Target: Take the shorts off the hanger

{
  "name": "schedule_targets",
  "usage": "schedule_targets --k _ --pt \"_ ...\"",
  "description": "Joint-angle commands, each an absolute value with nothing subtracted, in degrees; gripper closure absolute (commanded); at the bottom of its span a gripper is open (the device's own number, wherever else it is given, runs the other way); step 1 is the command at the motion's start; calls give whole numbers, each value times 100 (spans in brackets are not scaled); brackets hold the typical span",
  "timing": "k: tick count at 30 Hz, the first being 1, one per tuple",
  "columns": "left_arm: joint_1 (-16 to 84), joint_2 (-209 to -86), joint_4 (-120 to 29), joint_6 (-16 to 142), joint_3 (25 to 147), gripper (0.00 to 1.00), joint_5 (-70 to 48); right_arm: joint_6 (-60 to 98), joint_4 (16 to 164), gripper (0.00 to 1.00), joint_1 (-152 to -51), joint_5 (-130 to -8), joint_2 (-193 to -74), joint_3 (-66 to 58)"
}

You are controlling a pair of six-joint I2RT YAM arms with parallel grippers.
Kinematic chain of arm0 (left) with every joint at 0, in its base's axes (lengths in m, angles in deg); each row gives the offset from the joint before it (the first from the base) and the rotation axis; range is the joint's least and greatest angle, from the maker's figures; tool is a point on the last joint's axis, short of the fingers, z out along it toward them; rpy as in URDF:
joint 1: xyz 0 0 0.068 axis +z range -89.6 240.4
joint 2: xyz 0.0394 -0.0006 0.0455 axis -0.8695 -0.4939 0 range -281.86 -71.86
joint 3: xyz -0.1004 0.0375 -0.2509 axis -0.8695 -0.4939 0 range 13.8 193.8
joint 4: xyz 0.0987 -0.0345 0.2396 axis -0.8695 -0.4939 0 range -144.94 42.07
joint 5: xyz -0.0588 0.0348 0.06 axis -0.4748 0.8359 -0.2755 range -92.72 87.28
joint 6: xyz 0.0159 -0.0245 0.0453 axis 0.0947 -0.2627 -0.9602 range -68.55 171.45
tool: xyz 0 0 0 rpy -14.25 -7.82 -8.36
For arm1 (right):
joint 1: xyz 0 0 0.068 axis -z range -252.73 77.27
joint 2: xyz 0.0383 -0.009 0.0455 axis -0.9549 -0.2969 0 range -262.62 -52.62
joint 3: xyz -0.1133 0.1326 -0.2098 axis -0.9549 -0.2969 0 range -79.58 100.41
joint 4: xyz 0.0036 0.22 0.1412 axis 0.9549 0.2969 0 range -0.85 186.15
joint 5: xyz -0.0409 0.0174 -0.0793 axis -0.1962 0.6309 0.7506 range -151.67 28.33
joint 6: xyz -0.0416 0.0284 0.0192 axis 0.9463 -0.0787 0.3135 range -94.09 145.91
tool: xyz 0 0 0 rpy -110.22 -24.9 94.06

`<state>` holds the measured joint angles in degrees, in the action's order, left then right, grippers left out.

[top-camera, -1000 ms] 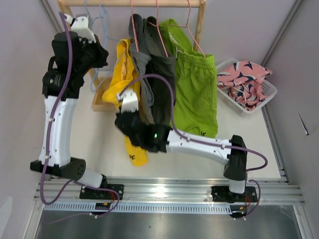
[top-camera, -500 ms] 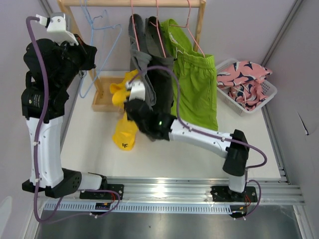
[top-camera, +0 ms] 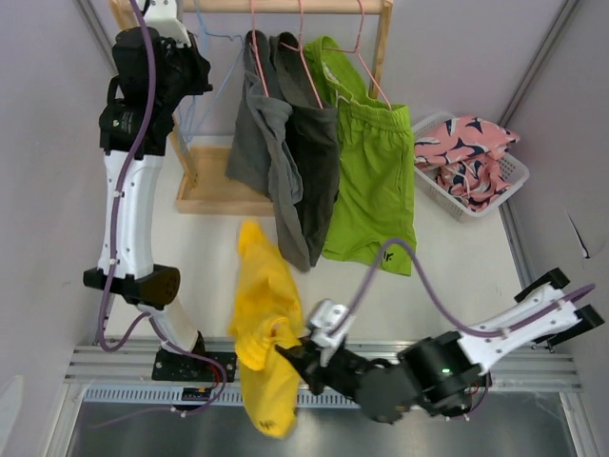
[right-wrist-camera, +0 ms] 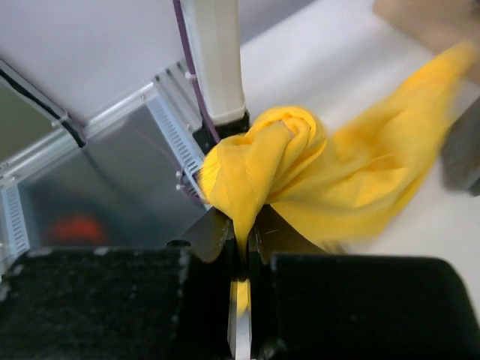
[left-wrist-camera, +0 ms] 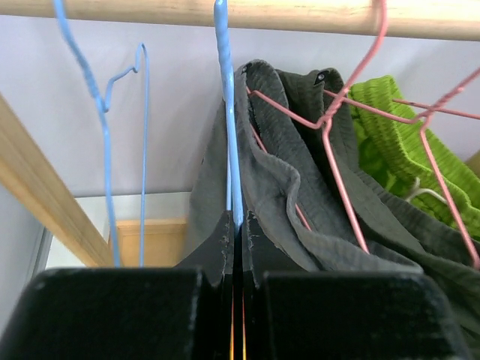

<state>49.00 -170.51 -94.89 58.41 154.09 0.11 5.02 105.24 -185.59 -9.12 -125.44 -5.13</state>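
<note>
Yellow shorts (top-camera: 262,328) just came free! Your right tool (right-wrist-camera: 241,225) pinches them at bottom centre; your left tool (left-wrist-camera: 236,225) is clamped on the bare blue hanger (left-wrist-camera: 227,112), upper left. Dark grey shorts (top-camera: 285,162) and lime green shorts (top-camera: 376,171) remain.

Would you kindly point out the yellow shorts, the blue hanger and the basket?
yellow shorts (top-camera: 264,322), top view, middle of fabric
blue hanger (left-wrist-camera: 228,112), left wrist view, straight wire
basket (top-camera: 515,172), top view, right wall

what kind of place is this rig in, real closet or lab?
Likely a lab cell mocked up as a closet corner: arms bolted to an aluminium rail, bare partition walls, a wooden rod with wire hangers holding grey shorts and green shorts, a laundry basket alongside.
</note>
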Motion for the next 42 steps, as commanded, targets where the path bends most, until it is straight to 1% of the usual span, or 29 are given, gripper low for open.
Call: schedule_targets --k 1,3,5,7,8,9,11,15,16,18,19,20,22,23,25,26,27,28,30,31,32,33,34,35,36,37,38,40,42 --pt "4862 -17310 -8977 5699 15785 100 1 1277 10384 100 -19207 999 -11899 -242" --pt "4862 -17670 -9021 5690 16057 100 36 1954 10085 100 -19514 1442 -11635 -172" --pt "4871 -17925 -8986 5699 16119 100 45 3140 9462 100 -19542 1865 -11512 -101" --pt "4906 -18049 -8986 5742 16137 100 27 4246 8120 100 -19455 2032 -11336 -92" --pt "4915 -18119 -8986 5742 16128 100 18 5348 7697 100 -19385 2015 -11240 -57" --pt "4933 -18146 -8995 5751 16120 100 18 5812 7006 100 -19201 1963 -11222 21" --pt "4994 -18199 -9030 5778 16085 100 18 6734 6666 100 -18841 1788 -11221 503" --pt "5029 -18085 -9047 5804 15857 100 -8 7336 7261 100 -17383 1076 -11703 1970" --pt "5038 -18058 -9056 5813 15804 99 -17 7450 7323 100 -16762 735 -11818 2600" --pt "5056 -17962 -9074 5848 15698 91 -17 7600 7542 100 -16214 252 -12125 3253" --pt "5065 -17935 -9091 5848 15645 89 -26 7644 7613 100 -15750 109 -12231 3587" --pt "5065 -17892 -9074 5848 15601 87 -34 7723 7570 100 -15537 -5 -12328 4156" --pt "5082 -17751 -9048 5848 15426 83 -26 8109 7474 100 -15202 -330 -12669 4686" --pt "5082 -17716 -9030 5848 15399 66 -43 8293 7134 100 -14835 -462 -12759 5002" --pt "5091 -17646 -9039 5865 15320 42 -87 8576 7060 100 -14490 -971 -12943 5303" --pt "5091 -17619 -9056 5874 15302 30 -113 8559 7078 100 -14010 -1138 -13144 5461" --pt "5091 -17575 -9039 5900 15206 6 -131 8524 7165 100 -13753 -1453 -13277 5828" --pt "5091 -17418 -8978 5918 15110 1 -140 8341 7296 100 -13489 -1604 -13426 6049" --pt "5091 -17154 -8776 5953 14443 1 -157 8199 7368 100 -12736 -2060 -13647 6122" --pt "5091 -17022 -8497 5980 14258 1 -184 7815 7429 100 -12374 -2193 -13673 5982" --pt "5091 -16751 -8389 6006 13691 0 -227 7498 7612 100 -11979 -2290 -13795 5972" --pt "5091 -16636 -8214 6058 13589 1 -228 7051 7866 100 -11053 -2596 -13884 6033" --pt "5091 -16521 -8160 6076 13458 1 -297 6055 8139 100 -10521 -2808 -13971 6138" --pt "5091 -16355 -8125 6137 13195 1 -429 5619 8420 100 -10063 -3010 -14155 6157" --pt "5091 -16292 -8116 6155 13132 1 -465 5188 8527 100 -9171 -3334 -14287 6174" --pt "5091 -16222 -8098 6173 13079 1 -491 4696 8676 100 -8719 -3503 -14445 6348" --pt "5091 -16134 -8072 6199 12965 1 -552 3743 8886 100 -8323 -3713 -14630 6472" --pt "5091 -15914 -8011 6226 12754 1 -588 2946 9046 100 -7375 -4320 -15227 6779" --pt "5082 -15687 -7940 6191 12570 1 -684 2276 8626 100 -6993 -4637 -15736 6851"
